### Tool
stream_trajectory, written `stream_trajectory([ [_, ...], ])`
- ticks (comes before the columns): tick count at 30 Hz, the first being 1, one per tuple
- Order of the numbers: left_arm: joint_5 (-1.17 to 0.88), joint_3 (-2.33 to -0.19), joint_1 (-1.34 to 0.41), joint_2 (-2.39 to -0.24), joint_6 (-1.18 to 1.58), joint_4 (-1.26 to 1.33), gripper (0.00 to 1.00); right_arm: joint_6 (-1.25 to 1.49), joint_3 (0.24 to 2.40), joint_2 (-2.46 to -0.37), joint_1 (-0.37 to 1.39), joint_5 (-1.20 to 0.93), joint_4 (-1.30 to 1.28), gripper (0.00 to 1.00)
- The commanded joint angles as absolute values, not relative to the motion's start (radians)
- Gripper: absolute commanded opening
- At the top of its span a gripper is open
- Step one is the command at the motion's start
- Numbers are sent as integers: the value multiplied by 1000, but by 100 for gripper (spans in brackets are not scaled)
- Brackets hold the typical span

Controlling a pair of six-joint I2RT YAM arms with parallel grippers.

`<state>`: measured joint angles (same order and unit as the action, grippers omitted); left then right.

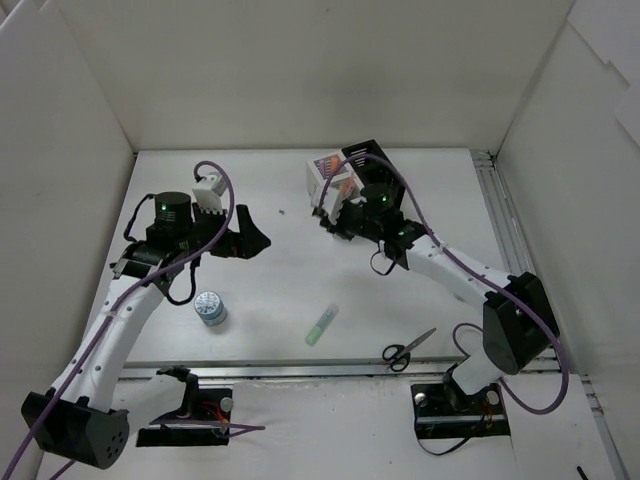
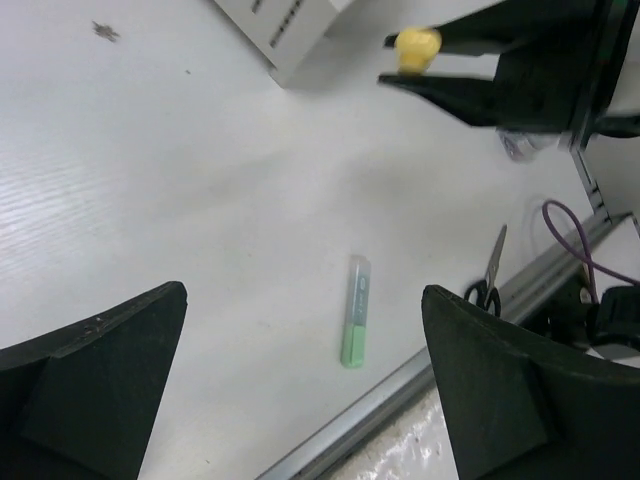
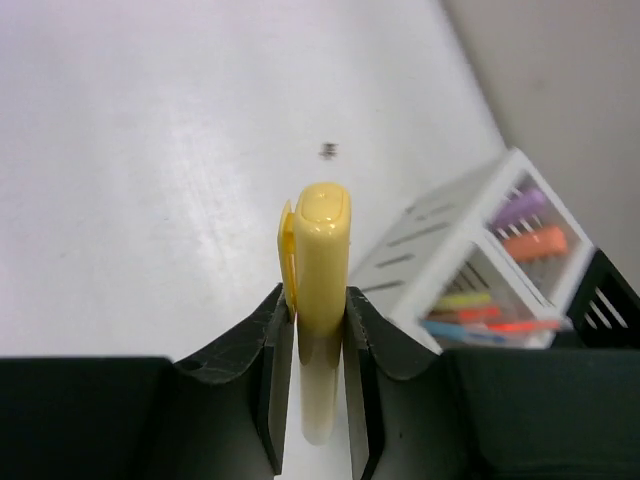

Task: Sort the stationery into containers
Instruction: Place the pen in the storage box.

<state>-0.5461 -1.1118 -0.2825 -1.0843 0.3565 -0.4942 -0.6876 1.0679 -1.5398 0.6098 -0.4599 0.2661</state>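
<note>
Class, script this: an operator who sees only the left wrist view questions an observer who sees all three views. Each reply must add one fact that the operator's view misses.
Operator: Something yellow sits in the right gripper. What is it?
Observer: A yellow marker, clamped between its jaws.
Operator: I see only a corner of the white holder. Is anything inside?
Observer: Yes, a purple marker and an orange marker are in it.
</note>
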Motion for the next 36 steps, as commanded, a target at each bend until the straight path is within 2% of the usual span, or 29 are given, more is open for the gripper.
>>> stream_trajectory([
  [1, -512, -1065, -239, -1003, 380, -411, 100, -422, 1167, -1561, 525, -434, 540, 0],
  [5, -457, -996, -229, -930, 390, -368, 100, -252, 1314, -1673, 477, -266, 618, 0],
  [8, -434, -945, -229, -905, 402, -360, 100, -190, 1445, -1778, 451, -215, 620, 0],
  [17, -406, -873, -229, -928, 405, -361, 99, -158, 1756, -2090, 422, -224, 646, 8],
  [21, -474, -848, -229, -940, 370, -318, 99, -110, 1804, -2160, 419, -219, 656, 9],
  [29, -426, -850, -229, -965, 357, -339, 99, -95, 1790, -2207, 419, -195, 675, 17],
  [32, -425, -853, -229, -977, 357, -344, 100, -87, 1769, -2195, 422, -192, 680, 27],
  [33, -426, -853, -229, -980, 359, -345, 99, -84, 1758, -2189, 423, -190, 683, 38],
  [36, -425, -851, -248, -980, 360, -342, 100, -87, 1738, -2149, 423, -181, 689, 55],
])
